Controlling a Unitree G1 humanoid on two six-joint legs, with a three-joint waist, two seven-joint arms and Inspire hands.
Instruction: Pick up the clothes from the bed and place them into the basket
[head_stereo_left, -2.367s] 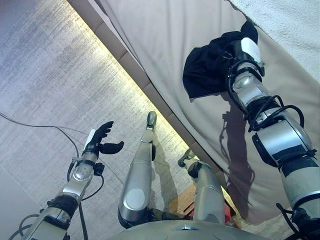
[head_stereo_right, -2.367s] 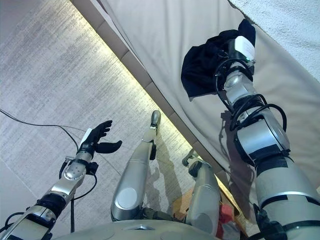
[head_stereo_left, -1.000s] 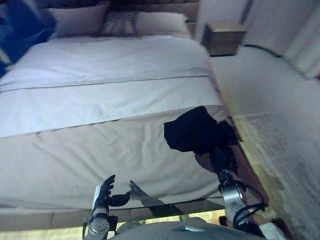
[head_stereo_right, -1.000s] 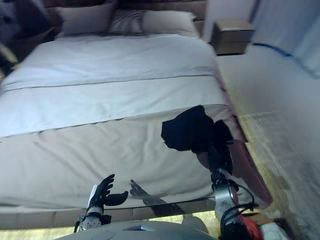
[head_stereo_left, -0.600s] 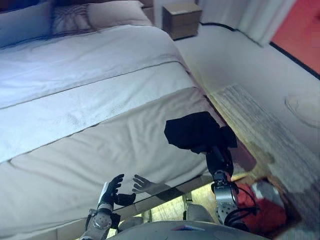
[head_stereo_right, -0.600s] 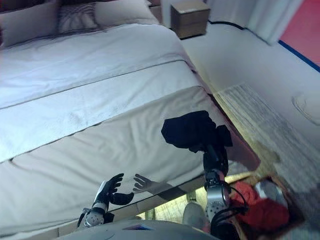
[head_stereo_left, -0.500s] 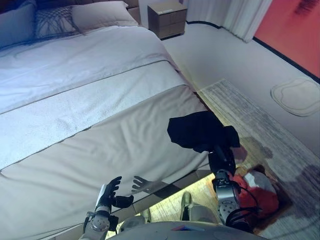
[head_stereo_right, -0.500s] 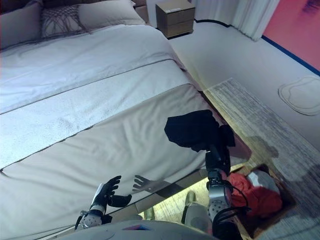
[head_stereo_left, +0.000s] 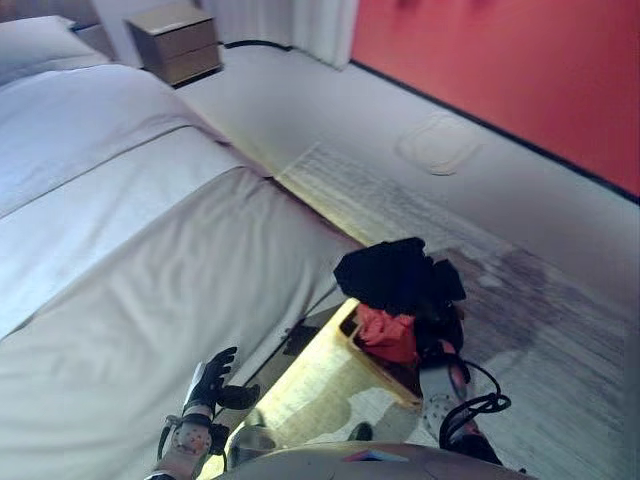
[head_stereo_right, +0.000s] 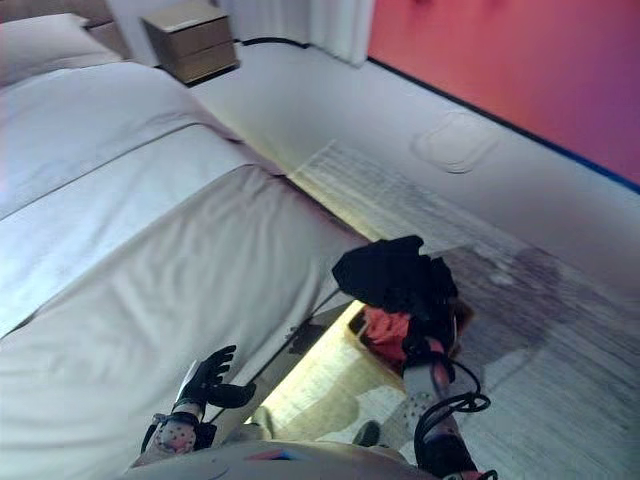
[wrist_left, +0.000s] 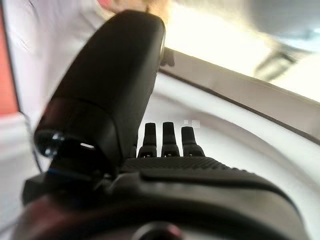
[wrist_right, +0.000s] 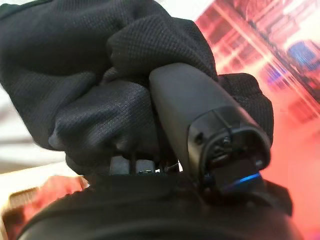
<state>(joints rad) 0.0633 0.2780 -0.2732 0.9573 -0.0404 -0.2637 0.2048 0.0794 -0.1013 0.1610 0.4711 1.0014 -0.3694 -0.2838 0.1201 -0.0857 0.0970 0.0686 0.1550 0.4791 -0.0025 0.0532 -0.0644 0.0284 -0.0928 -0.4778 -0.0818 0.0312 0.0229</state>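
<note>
My right hand (wrist_right: 200, 115) is shut on a black garment (head_stereo_left: 395, 275), with thumb and fingers curled into the cloth. It holds the garment bunched up just above the basket (head_stereo_left: 348, 322), which stands on the floor beside the bed's corner. Red clothes (head_stereo_left: 385, 335) lie in the basket. The garment hides most of the hand in the eye views. My left hand (head_stereo_left: 212, 378) is open and empty, low by the bed's near edge, and its straight fingers (wrist_left: 165, 145) show in the left wrist view.
The bed (head_stereo_left: 120, 250), with a beige cover and white sheets, takes up the left. A grey rug (head_stereo_left: 520, 290) lies under the basket. A nightstand (head_stereo_left: 178, 40) stands at the far end, a red wall (head_stereo_left: 520, 70) on the right, and a round mat (head_stereo_left: 438, 145) on the floor.
The view has swung right, away from the bed. My right hand has carried the black garment from over the bed's corner to above the basket. The left hand keeps its open pose.
</note>
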